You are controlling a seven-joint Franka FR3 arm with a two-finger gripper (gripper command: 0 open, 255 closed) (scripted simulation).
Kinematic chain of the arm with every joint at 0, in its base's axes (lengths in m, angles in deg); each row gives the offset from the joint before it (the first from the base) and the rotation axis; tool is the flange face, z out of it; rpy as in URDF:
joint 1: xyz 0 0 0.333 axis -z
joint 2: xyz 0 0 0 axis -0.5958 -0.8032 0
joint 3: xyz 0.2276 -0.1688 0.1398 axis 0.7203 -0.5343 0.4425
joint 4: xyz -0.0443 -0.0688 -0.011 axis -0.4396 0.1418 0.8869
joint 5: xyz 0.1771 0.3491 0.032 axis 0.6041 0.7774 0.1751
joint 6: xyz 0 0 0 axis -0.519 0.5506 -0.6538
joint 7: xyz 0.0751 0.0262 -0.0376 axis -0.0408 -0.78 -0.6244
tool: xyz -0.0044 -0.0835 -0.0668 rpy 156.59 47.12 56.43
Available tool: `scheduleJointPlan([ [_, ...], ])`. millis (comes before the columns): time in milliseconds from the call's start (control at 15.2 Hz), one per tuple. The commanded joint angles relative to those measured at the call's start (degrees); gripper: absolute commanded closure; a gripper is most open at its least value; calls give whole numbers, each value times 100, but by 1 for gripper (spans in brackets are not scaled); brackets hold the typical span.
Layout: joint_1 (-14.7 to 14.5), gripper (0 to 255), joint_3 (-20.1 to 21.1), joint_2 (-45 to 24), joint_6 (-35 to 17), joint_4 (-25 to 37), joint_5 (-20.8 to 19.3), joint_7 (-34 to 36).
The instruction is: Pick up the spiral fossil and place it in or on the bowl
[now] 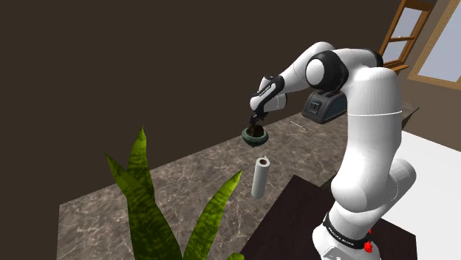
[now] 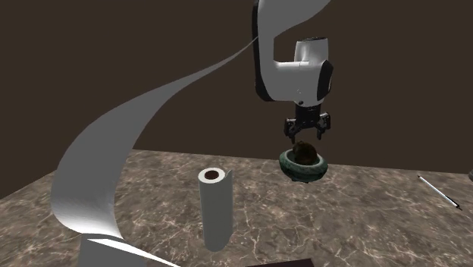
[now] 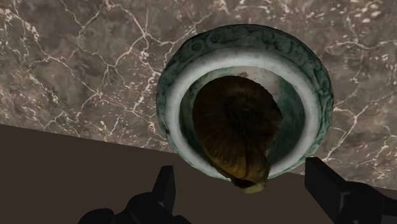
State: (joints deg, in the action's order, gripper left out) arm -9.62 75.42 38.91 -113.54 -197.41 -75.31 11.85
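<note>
Nothing legible. White lettering circles the black band (image 1: pixel 344 238) at the arm's (image 1: pixel 373 111) base, lower right of the shoulder view, but it is too small to read. The same goes for faint white marks on the gripper (image 1: pixel 255 122) housing, centre frame.

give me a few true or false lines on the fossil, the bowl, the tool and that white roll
1. The spiral fossil lies inside the bowl. True.
2. The tool is shut on the fossil. False: it is open above the bowl and does not touch the fossil.
3. The white roll lies on its side. False: it stands upright on the marbled counter.
4. The bowl has a green patterned rim. True.
5. The roll leans against the bowl. False: they stand apart.
</note>
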Motion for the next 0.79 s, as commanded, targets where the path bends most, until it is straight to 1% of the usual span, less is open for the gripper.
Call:
scheduleJointPlan([
  [0, -21, 0, -15, 186, 107, -80, -21, 13],
  [198, -79, 0, -53, 689, 430, -258, -86, 57],
  [726, -77, 0, -52, 689, 430, -258, -87, 58],
])
